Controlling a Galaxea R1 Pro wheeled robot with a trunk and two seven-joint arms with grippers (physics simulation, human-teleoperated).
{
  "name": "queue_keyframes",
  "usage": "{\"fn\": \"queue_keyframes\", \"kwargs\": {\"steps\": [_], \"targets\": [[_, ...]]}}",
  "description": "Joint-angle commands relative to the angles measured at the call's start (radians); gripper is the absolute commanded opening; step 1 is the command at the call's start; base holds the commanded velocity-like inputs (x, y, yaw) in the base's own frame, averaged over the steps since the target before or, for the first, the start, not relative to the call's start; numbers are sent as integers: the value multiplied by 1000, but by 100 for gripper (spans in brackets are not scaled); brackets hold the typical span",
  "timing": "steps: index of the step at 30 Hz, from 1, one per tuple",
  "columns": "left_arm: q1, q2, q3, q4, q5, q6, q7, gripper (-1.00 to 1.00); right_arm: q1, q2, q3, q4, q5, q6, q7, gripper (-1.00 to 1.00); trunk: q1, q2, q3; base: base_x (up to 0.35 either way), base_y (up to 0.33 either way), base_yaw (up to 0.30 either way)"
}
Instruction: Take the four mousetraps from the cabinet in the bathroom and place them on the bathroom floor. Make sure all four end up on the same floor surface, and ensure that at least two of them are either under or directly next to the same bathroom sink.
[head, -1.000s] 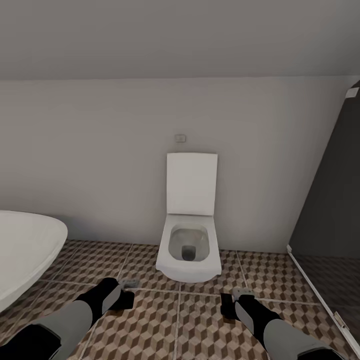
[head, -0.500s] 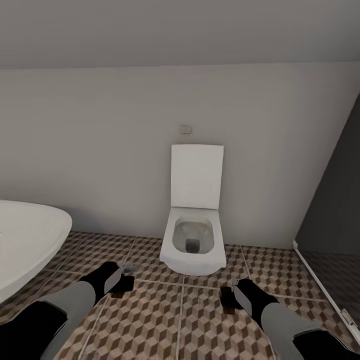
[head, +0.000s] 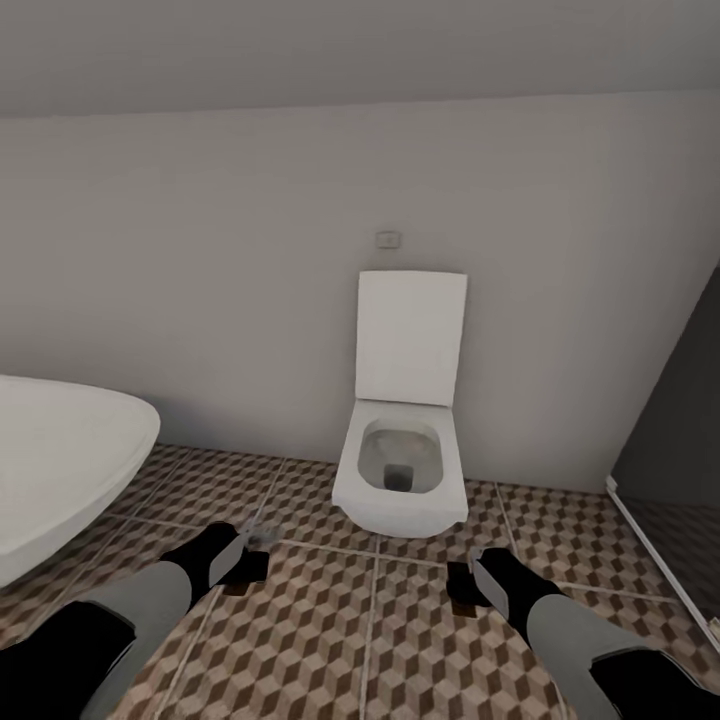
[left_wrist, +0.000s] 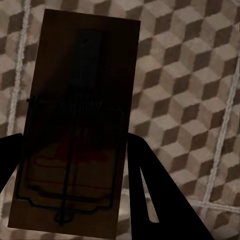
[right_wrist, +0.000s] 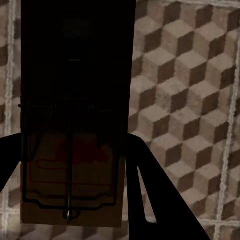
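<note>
**A mousetrap in each gripper, robot facing the toilet**

The bathroom floor (head: 330, 640), tiled in a brown, beige and white cube pattern, spreads ahead to a plain grey wall (head: 200, 280). The rounded white sink (head: 60, 470) juts in at the left of the head view. A dark panel (head: 680, 400) stands at the right. Against the wall, right of centre, sits a white toilet (head: 402, 480) with its lid upright; a small switch plate (head: 388, 239) is on the wall just above it.

Both arms reach forward low over the tiles. The left gripper (left_wrist: 75, 165) has its dark fingers (left_wrist: 150, 185) closed on either long side of a mousetrap (left_wrist: 75, 125), the wooden board held flat above the floor with its wire spring and bar facing the wrist camera. The right gripper (right_wrist: 72, 165) clamps a second mousetrap (right_wrist: 75, 125) the same way, its far end in deep shadow.
</note>
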Motion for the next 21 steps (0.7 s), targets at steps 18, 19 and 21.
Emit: {"fn": "queue_keyframes", "kwargs": {"steps": [18, 19, 21], "targets": [[0, -14, -10, -14, 5, 7, 2, -100, -1, -14, 7, -2, -15, 2, -5, -100, 69, -127, -80, 0, 0, -74], [0, -16, -10, -16, 5, 8, 2, -100, -1, -14, 7, -2, -15, 1, -5, -100, 73, -134, -84, 0, 0, -50], [-1, -19, -10, -18, 5, 10, 2, -100, -1, -14, 7, -2, -15, 0, -5, -100, 77, -141, -91, 0, 0, -36]]}}
